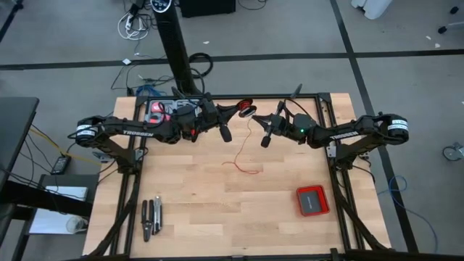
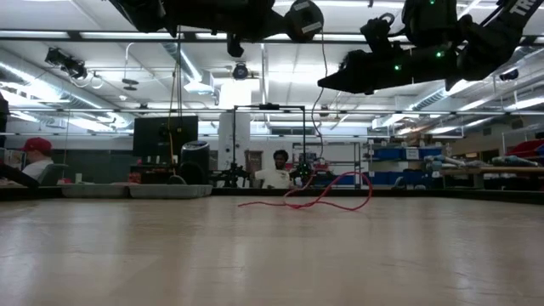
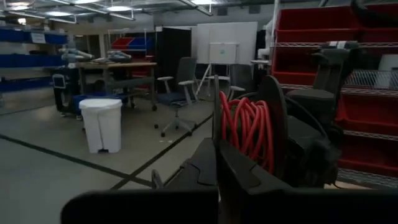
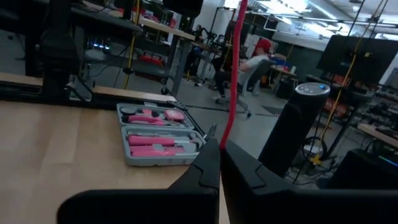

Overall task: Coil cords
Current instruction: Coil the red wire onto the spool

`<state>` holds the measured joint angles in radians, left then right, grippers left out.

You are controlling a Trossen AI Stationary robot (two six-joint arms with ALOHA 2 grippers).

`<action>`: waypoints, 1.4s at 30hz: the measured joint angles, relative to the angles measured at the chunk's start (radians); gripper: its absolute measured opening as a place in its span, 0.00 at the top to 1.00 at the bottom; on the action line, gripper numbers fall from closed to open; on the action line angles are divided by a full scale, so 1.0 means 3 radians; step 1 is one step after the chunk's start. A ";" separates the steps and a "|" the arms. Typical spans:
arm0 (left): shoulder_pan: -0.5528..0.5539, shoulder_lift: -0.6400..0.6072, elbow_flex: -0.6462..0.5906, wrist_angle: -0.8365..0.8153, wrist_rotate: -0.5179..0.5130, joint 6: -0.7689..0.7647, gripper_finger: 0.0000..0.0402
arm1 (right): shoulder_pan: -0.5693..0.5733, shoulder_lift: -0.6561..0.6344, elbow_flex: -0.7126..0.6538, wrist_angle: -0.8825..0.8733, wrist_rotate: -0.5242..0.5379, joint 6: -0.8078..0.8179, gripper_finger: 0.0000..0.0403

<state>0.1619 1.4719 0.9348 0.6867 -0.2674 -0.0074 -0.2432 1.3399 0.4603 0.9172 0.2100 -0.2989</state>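
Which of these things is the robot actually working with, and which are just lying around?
In use:
- red wire, one end wound on the spool, the rest loose on the table
- left gripper, shut, holding the spool
- right gripper, shut on the red wire

Lying about:
- red box
- grey tray of pink tools
- pliers

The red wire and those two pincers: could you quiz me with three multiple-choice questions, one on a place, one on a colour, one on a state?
1. Where does the flat box lie?
A. table's near right part
B. far left corner
C. under the left arm

2. What colour is the tool tray's contents?
A. blue
B. pink
C. green

3. What is the right pincer doing?
A. wide open
B. shut on the red wire
C. holding pliers

A: the high view shows it there. B: pink handles in the right wrist view. B: the wire rises from between closed fingers.
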 joint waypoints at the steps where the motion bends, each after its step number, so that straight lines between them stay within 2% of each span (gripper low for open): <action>1: 0.0000 0.0000 0.0000 -0.0001 -0.0002 -0.0009 1.00 | 0.0000 0.0000 0.0000 -0.0007 0.0002 0.0000 0.99; 4: 0.0000 0.0005 0.0000 0.0009 -0.0005 -0.0088 1.00 | -0.0001 0.0000 0.0029 -0.0076 0.0021 0.0077 1.00; 9: 0.0000 0.0100 0.0001 0.0146 -0.0032 -0.0245 1.00 | 0.0002 0.0056 0.0397 -0.0704 0.0023 0.0146 1.00; 17: -0.0001 0.0366 -0.0081 0.0459 -0.0241 -0.0246 1.00 | 0.0158 0.0437 0.0609 -0.0622 0.0010 -0.0057 1.00; 21: 0.0011 0.0415 -0.0248 0.0740 -0.0510 -0.0183 1.00 | 0.0173 0.0595 0.0662 -0.0630 -0.0006 -0.0127 1.00; 25: 0.0018 0.0413 -0.0352 0.0822 -0.0773 -0.0160 1.00 | 0.0174 0.0629 0.0737 -0.0594 0.0010 -0.0118 1.00; 30: 0.0047 0.0413 -0.0408 0.0771 -0.0800 -0.0059 1.00 | 0.0191 0.0624 0.0829 -0.0647 0.0099 -0.0133 1.00; 32: 0.0053 0.0413 -0.0408 0.0726 -0.0788 0.0035 1.00 | 0.0193 0.0624 0.0929 -0.0894 0.0098 -0.0126 1.00; 37: 0.0066 0.0450 -0.0408 0.0692 -0.0788 0.0261 1.00 | 0.0177 0.0640 0.1390 -0.1959 -0.0056 0.0050 1.00; 42: 0.0151 0.0514 -0.0408 0.0661 -0.0790 0.0031 1.00 | 0.0175 0.0651 0.1451 -0.2071 -0.0104 0.0030 1.00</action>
<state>0.2072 1.6260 0.8124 0.8850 -0.5045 0.0018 -0.1905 1.5352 0.8955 0.2960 0.1787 -0.2899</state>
